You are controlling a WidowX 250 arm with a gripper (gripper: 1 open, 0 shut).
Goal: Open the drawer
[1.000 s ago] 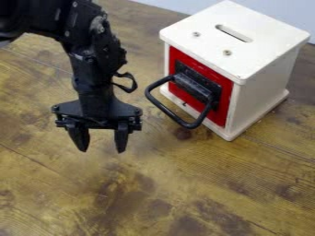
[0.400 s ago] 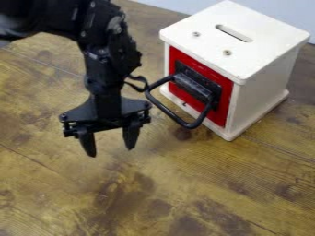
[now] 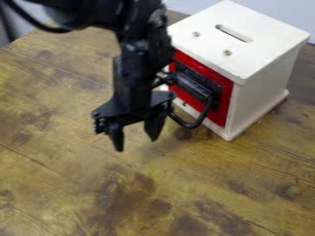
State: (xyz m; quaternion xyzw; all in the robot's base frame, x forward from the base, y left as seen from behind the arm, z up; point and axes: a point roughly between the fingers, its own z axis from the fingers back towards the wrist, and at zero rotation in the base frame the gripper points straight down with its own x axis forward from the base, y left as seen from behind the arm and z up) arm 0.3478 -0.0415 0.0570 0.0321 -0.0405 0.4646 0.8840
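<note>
The drawer shows a red frame and a black front panel, set in a cream-white cube cabinet at the upper right. Its black loop handle sticks out to the lower left and is partly hidden by my arm. My black gripper hangs pointing down just left of the handle, a little above the wooden table. Its fingers stand apart, open, with nothing between them. The image of the arm is motion-blurred.
The cabinet has a slot on its top face. A wooden table with dark grain fills the left and front of the view.
My arm has swung to the right, from the table's left-middle toward the drawer handle. The gripper stays open. The drawer and cabinet have not moved.
</note>
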